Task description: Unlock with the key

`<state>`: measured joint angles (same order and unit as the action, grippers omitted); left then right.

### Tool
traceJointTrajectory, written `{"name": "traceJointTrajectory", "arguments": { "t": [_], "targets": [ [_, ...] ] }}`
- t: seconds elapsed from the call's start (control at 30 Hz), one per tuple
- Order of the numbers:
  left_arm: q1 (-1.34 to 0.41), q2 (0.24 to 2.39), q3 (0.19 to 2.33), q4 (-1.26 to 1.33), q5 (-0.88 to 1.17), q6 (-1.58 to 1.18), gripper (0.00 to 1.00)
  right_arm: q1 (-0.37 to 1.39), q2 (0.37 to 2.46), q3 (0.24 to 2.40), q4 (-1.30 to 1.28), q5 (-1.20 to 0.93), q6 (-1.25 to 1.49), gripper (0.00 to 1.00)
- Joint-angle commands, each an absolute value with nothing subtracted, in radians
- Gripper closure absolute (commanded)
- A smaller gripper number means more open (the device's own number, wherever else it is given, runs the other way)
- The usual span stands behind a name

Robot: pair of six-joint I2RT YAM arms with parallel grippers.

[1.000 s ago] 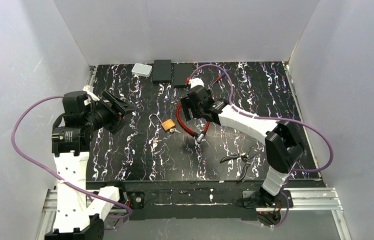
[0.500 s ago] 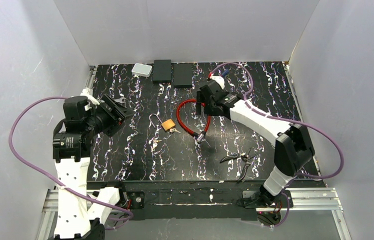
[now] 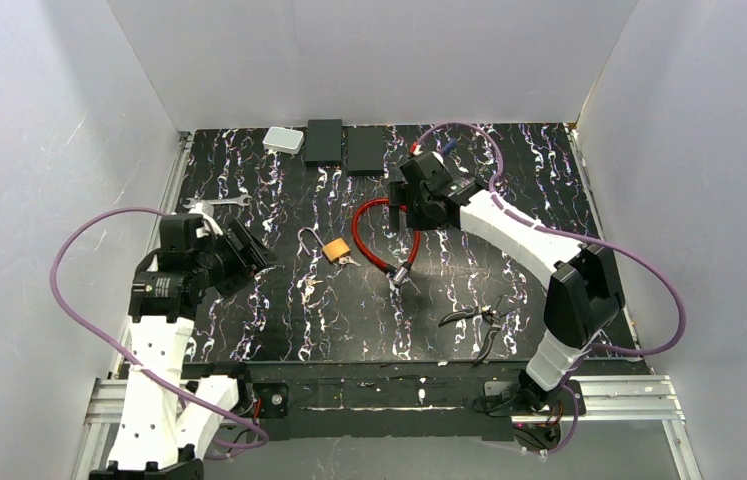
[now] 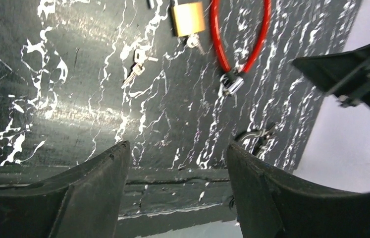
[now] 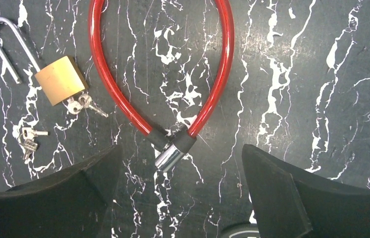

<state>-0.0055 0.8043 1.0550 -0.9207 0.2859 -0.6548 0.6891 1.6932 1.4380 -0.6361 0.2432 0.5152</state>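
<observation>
Left claw (image 4: 177, 147): lowered toward the left part of the tabletop (image 3: 279, 180); jaws parted, nothing held.
Wrench (image 3: 215, 203): uncovered by that move; lies near the left edge.
Spare keys (image 5: 28, 138): loose on the near side of the padlock; not moved.
Padlock (image 5: 61, 79): left of the tabletop's middle, place unchanged; the shackle appears sprung, with one leg free of the brass body.
Key (image 5: 79, 104): at the keyhole end of the padlock body; whether it is seated cannot be told.
Cable lock (image 5: 173, 144): red loop just right of the padlock; its ends are joined at the silver barrel.
Right claw (image 5: 180, 151): still over the loop; jaws spread to their widest, empty.
Pliers (image 3: 479, 320): by the near edge, right of middle; not moved.
Meaning for the task: both claws are empty while the shackle stands open, so the padlock is judged unlocked. The cable lock is left closed.
</observation>
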Motion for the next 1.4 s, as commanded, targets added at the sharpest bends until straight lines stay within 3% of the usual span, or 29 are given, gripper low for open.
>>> {"name": "traceJointTrajectory", "arguments": {
  "t": [0.0,0.27,0.8,1.37],
  "targets": [
    [-0.068,0.831,1.003,-0.912,0.223,-0.63,0.32,0.689,1.647,1.555,-0.766,0.248,0.492,0.02],
    [-0.23,1.002,0.934,-0.78,0.116,-0.655,0.34,0.689,1.632,1.683,-0.942,0.235,0.508,0.02],
    [-0.331,1.476,1.033,-0.604,0.04,-0.526,0.43,0.689,1.525,1.639,-0.991,0.185,0.443,0.02],
    [-0.388,1.648,1.066,-0.595,-0.083,-0.526,0.52,0.689,1.584,1.686,-1.019,0.15,0.357,0.02]
  ]
}}
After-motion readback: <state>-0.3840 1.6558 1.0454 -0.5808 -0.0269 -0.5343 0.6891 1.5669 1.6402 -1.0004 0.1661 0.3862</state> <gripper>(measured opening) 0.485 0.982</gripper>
